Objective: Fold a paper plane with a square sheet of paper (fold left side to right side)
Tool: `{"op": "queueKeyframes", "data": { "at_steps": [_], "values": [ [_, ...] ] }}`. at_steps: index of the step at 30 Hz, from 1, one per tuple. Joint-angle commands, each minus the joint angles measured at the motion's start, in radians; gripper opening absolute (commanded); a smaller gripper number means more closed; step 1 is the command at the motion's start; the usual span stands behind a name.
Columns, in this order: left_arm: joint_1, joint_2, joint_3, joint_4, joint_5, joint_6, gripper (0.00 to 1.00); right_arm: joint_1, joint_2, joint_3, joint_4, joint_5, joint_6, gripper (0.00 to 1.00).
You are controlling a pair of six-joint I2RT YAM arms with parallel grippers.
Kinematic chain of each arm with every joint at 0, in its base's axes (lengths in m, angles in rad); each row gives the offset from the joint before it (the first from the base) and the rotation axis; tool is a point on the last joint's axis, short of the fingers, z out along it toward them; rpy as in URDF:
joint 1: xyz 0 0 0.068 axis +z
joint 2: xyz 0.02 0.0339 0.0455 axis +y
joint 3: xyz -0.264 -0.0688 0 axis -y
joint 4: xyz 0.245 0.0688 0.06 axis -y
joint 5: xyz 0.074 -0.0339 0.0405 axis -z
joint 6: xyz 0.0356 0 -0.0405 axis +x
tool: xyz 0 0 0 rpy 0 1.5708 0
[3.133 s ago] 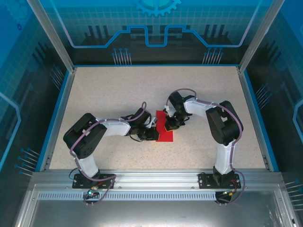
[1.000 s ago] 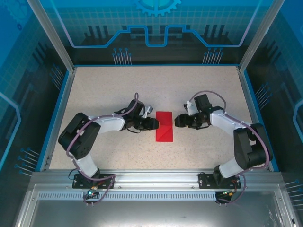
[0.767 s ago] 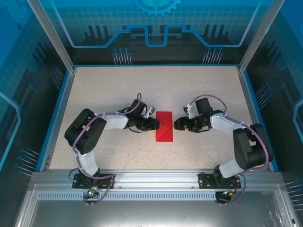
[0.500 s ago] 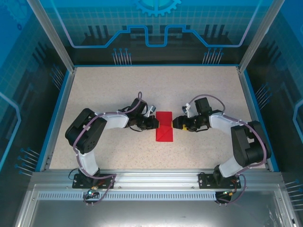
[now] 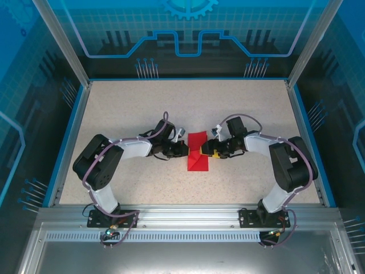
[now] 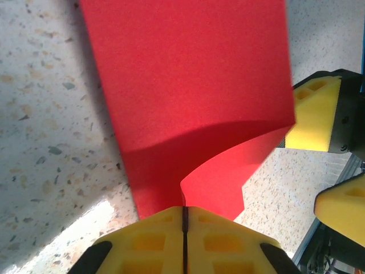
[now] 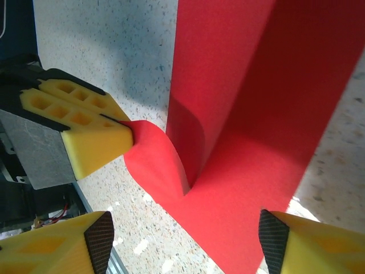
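The square sheet of paper (image 5: 198,154) lies mid-table as a narrow, bright red creased rectangle. My left gripper (image 5: 186,149) is at its left edge, shut on the top layer. In the left wrist view that layer (image 6: 228,177) curls up from the sheet (image 6: 188,85) into the closed pads of my left gripper (image 6: 184,214). My right gripper (image 5: 210,149) hovers open at the sheet's right edge. In the right wrist view its fingertips (image 7: 94,242) stand wide apart above the red sheet (image 7: 256,114), and the left gripper's pad (image 7: 85,137) pinches the lifted flap.
The speckled table (image 5: 142,108) is bounded by blue rails and a metal frame, with the arm bases at the near edge (image 5: 182,220). In the left wrist view the right gripper's yellow fingers (image 6: 316,114) sit close beyond the sheet.
My left gripper has shut on the sheet's left edge and raised a flap. The right gripper has moved left until it reaches over the sheet's right edge, now open.
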Motion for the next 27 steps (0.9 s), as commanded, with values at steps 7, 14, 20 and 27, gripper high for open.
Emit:
{"op": "queueKeyframes", "data": {
  "at_steps": [7, 14, 20, 27],
  "values": [
    [0.007, -0.031, -0.013, -0.015, -0.015, 0.019, 0.12, 0.062, 0.092, 0.101, 0.008, -0.03, 0.033, 0.51],
    [0.017, -0.098, -0.033, -0.012, -0.035, 0.005, 0.36, 0.06, 0.087, 0.113, 0.008, -0.025, 0.021, 0.1],
    [0.066, -0.295, -0.126, 0.041, -0.051, -0.066, 0.68, -0.009, -0.034, 0.077, 0.086, -0.118, 0.039, 0.05],
    [0.11, -0.632, -0.221, 0.111, -0.069, -0.188, 0.99, -0.079, -0.24, 0.128, 0.159, -0.301, 0.087, 0.07]
  ]
}}
